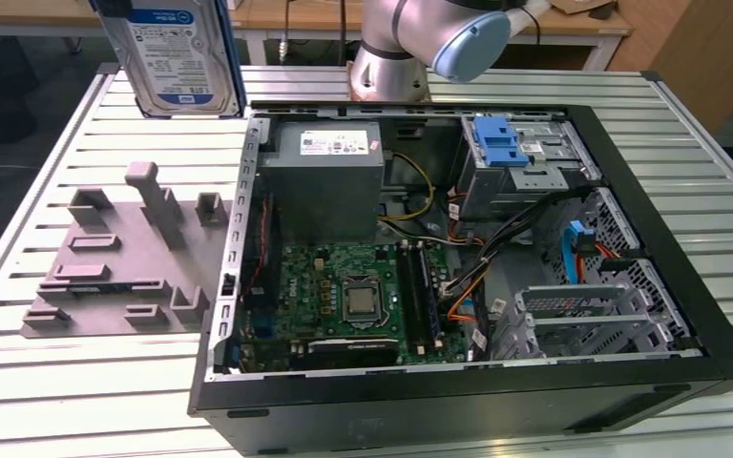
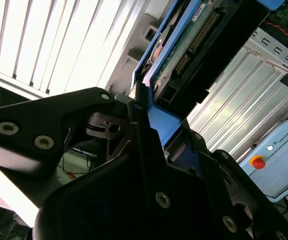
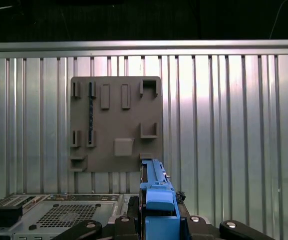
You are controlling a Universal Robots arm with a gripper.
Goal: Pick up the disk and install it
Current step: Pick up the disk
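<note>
I am running a single arm from a distance. Its black two-fingered gripper point(image 2: 158, 125) is closed tight on the disk point(image 1: 182, 57), a flat silver hard drive with a blue-and-white label and a blue plastic frame around its edges.

In the exterior view the disk hangs upright with its label facing the camera. It sits toward the exterior view's left, over the far part of the slatted silver metal table point(image 1: 61, 401). It is outside the open black computer case point(image 1: 469, 405) and well apart from it.

In the second wrist view the fingers point(image 2: 139, 107) press on the blue frame from either side. The green circuit-board face of the drive is bare. I judge the hold is on the frame so that neither flat face takes any pressure.

The first wrist view looks straight down past the frame's blue edge. Far below on the table lies a flat grey plastic fixture plate point(image 3: 116, 122) with raised slots and pockets. The slots appear made to stand parts on edge so a gripper can reach them from above.

The case lies on its side with the panel off, so its inside opens upward to the arm. Inside are:
- a green motherboard point(image 1: 341, 286)
- a large grey power-supply box point(image 1: 322, 176)
- a grey metal drive cage with a blue latch point(image 1: 545, 153)

The disk is not yet installed.
</note>
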